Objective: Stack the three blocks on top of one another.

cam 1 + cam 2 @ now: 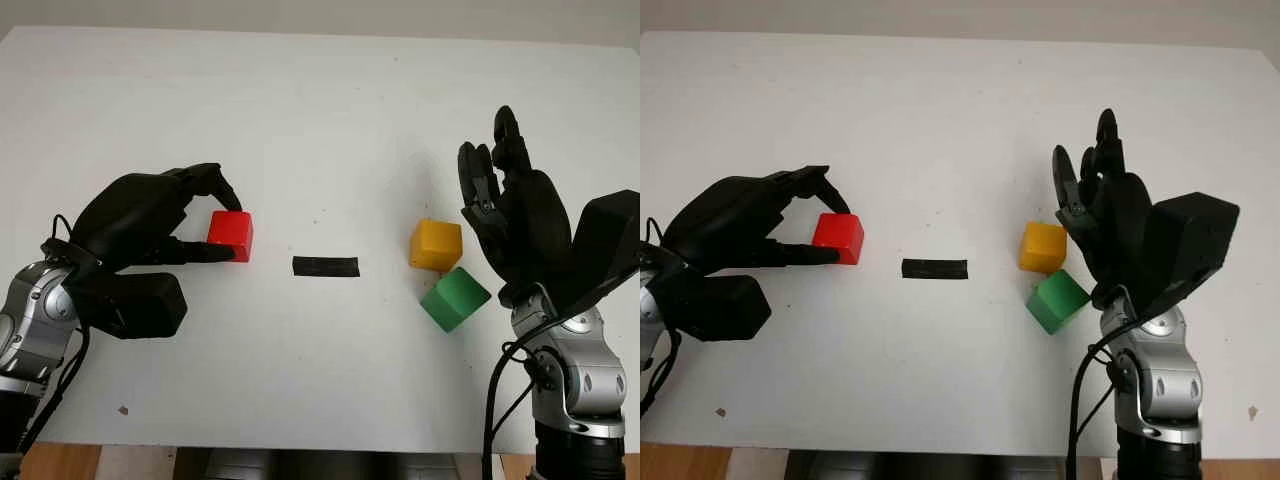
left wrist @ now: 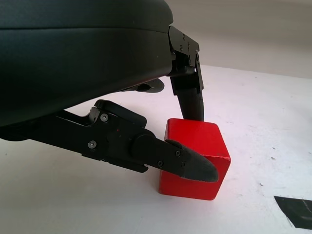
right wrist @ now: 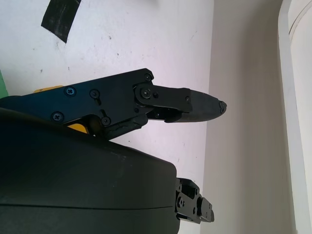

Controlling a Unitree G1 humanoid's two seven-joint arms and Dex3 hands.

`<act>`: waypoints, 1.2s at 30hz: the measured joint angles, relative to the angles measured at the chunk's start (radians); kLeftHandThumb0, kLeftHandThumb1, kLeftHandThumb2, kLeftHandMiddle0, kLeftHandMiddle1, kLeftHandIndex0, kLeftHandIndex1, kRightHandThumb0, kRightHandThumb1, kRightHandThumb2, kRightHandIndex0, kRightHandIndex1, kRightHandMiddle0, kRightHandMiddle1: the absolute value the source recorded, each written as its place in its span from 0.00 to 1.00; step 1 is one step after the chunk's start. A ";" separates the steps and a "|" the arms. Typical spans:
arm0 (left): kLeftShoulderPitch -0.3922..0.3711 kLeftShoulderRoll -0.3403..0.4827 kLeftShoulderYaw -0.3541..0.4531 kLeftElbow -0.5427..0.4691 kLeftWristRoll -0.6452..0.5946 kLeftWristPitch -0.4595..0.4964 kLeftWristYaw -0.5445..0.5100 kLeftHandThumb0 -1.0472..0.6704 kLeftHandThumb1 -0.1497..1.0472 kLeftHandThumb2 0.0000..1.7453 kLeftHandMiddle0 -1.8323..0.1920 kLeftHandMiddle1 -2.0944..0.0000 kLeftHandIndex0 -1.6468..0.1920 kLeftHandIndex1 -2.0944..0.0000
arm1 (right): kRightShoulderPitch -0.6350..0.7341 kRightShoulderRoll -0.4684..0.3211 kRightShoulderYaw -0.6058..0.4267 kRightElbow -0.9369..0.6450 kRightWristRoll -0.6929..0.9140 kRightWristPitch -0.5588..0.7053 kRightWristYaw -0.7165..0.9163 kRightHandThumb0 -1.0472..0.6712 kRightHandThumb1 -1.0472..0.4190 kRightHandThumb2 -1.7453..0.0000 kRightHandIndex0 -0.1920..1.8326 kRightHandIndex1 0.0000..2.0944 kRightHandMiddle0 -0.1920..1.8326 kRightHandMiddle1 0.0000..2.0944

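Red block pinched by left hand; right hand open beside yellow block, green block.

The left robot hand sits low at the left of the worktop, its fingers curled and closed against opposite faces of the red block. The right robot hand is raised at the right, open, holding nothing, fingers pointing away from the robot.
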 measured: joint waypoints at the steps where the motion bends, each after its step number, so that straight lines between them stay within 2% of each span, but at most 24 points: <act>1: 0.000 0.003 0.000 0.000 0.001 -0.012 0.001 0.34 1.00 0.05 0.77 0.97 0.78 0.29 | 0.000 0.001 0.000 0.000 0.000 0.000 -0.001 0.29 0.00 0.74 0.00 0.00 0.00 0.00; 10: 0.002 0.010 0.000 -0.071 0.019 -0.059 -0.003 0.33 1.00 0.09 0.77 0.97 0.83 0.19 | 0.001 0.003 0.007 0.000 -0.015 -0.011 0.002 0.29 0.00 0.73 0.00 0.00 0.00 0.00; 18: 0.015 -0.003 0.001 -0.225 -0.002 -0.003 -0.057 0.34 1.00 0.09 0.76 0.97 0.86 0.09 | 0.003 0.009 0.008 0.001 -0.019 -0.019 0.009 0.29 0.00 0.73 0.00 0.00 0.00 0.00; 22: 0.017 -0.023 0.000 -0.304 -0.029 0.060 -0.115 0.35 1.00 0.09 0.76 0.97 0.84 0.11 | 0.004 0.009 0.011 0.001 -0.029 -0.020 0.009 0.29 0.00 0.73 0.00 0.00 0.00 0.00; 27: 0.016 -0.065 -0.026 -0.374 0.013 0.138 -0.152 0.39 1.00 0.06 0.75 0.97 0.83 0.13 | 0.005 0.013 0.017 0.000 -0.031 -0.020 0.010 0.29 0.00 0.72 0.00 0.00 0.00 0.00; 30: 0.016 -0.086 -0.053 -0.387 0.021 0.161 -0.177 0.40 1.00 0.05 0.74 0.97 0.82 0.13 | 0.005 0.017 0.024 0.000 -0.034 -0.020 0.005 0.30 0.00 0.72 0.00 0.00 0.00 0.00; 33: 0.011 -0.099 -0.080 -0.387 0.024 0.175 -0.210 0.40 1.00 0.05 0.75 0.97 0.81 0.18 | 0.005 0.021 0.026 0.000 -0.035 -0.021 0.001 0.30 0.00 0.72 0.00 0.00 0.00 0.00; 36: 0.005 -0.120 -0.107 -0.387 0.013 0.201 -0.253 0.39 1.00 0.06 0.75 0.97 0.80 0.16 | 0.005 0.030 0.025 0.000 -0.030 -0.021 -0.001 0.30 0.00 0.73 0.00 0.00 0.00 0.00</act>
